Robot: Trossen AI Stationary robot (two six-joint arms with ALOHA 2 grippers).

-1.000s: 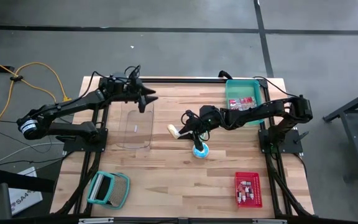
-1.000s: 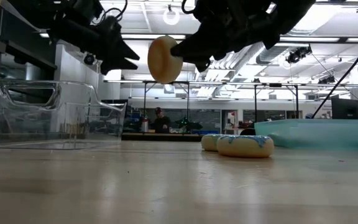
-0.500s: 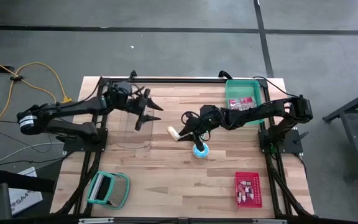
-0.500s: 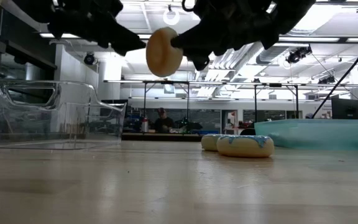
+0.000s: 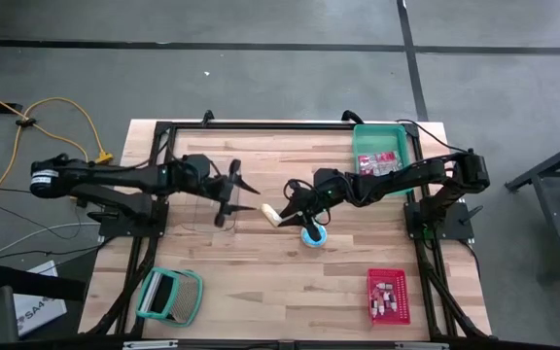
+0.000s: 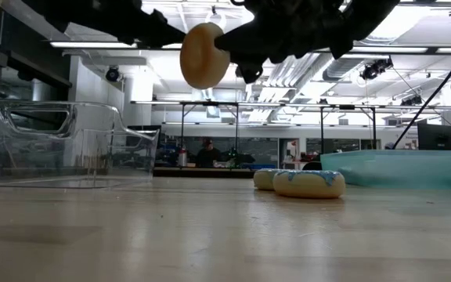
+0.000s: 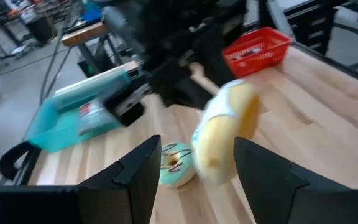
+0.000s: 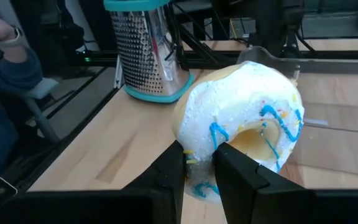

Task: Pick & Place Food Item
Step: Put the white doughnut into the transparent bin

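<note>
High view: the right gripper (image 5: 282, 213) held a white-iced doughnut (image 5: 274, 212) above the bench (image 5: 261, 282). The left gripper (image 5: 249, 199), jaws wide and empty, pointed at it from just beside; the left arm was the nearer free one.

Low view: the doughnut (image 6: 201, 55) hung edge-on, high over the bench.

Left wrist view: the doughnut (image 7: 225, 132) stood upright directly ahead, just beyond the fingers (image 7: 135, 168).

Right wrist view: the narrow jaws pinched its rim (image 8: 244, 118). Partly readable writing appeared on the white box at the high view's lower left.

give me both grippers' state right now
left gripper: open, empty, fingers just short of the doughnut
right gripper: shut on the white-iced ring doughnut with blue squiggles
</note>
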